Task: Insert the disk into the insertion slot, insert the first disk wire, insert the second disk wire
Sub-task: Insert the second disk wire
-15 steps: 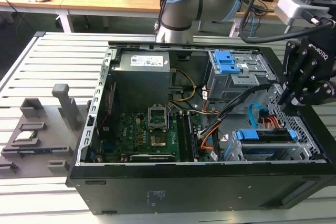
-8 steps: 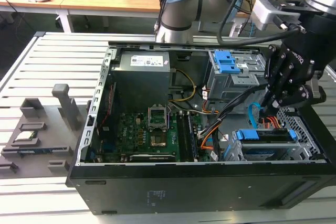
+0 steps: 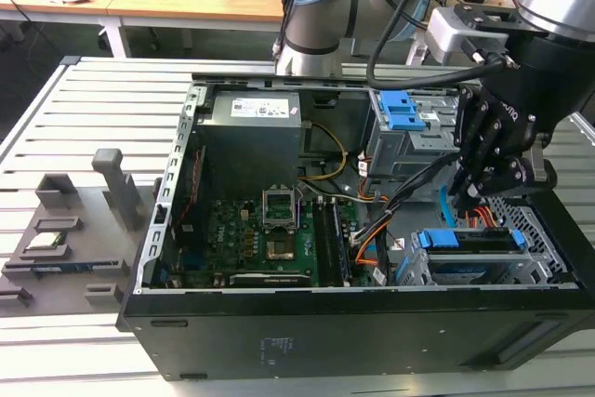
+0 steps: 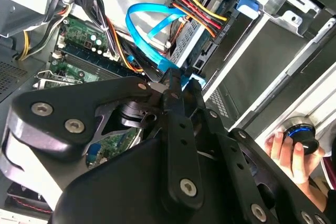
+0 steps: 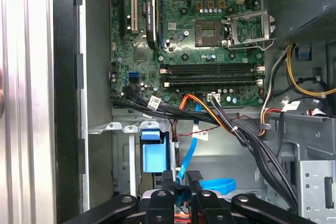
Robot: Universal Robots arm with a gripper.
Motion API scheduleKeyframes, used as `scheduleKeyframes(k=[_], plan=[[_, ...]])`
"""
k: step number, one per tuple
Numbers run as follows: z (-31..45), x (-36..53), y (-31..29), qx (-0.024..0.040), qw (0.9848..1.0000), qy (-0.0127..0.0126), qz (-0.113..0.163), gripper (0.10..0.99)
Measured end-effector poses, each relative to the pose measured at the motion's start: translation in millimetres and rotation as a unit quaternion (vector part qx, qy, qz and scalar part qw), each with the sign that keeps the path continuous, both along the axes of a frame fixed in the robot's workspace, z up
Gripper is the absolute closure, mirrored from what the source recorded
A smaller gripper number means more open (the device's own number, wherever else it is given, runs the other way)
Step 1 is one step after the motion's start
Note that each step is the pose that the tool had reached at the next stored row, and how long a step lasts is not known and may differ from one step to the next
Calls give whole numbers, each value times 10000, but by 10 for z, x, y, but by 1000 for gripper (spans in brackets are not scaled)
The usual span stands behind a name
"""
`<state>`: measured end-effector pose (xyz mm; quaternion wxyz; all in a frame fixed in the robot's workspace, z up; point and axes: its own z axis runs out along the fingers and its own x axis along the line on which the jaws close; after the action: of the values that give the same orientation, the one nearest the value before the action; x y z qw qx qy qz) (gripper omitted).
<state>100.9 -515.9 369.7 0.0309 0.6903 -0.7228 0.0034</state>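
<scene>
Your black, hard-edged tool (image 4: pixel 176 85) is part open around the plug of the second disk wire (image 4: pixel 149 35), a flat, glossy light blue ribbon looping toward the motherboard (image 5: pixel 199 30). The disk (image 3: pixel 469 241), blue-framed, lies flat in the perforated silver insertion slot (image 3: pixel 535 262), long axis across the exterior view.

Matt black metal gripper (image 3: pixel 468 194), glossy blue plastic second disk wire (image 4: pixel 152 38), perforated sheet-metal insertion slot (image 3: pixel 542 230).
</scene>
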Motion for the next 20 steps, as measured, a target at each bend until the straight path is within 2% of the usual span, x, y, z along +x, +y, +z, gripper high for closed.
scheduleKeyframes(k=[4, 5, 10, 12, 13, 14, 17, 18, 20], plan=[[0, 0, 0, -2, 10000, 0, 0, 847], [0, 0, 0, -2, 10000, 0, 0, 925], [-1, -1, -6, -4, 10000, 0, 0, 925], [0, -1, -37, -5, 10000, 0, -1, 925], [-2, -1, -79, -5, 10000, 0, -1, 925], [-20, -1, -146, 25, 10000, 0, -1, 925], [-43, 0, -229, 142, 9999, 0, -1, 925], [-52, 2, -242, 171, 9999, 0, 0, 925], [-94, 28, -244, 186, 9998, 0, 1, 925]])
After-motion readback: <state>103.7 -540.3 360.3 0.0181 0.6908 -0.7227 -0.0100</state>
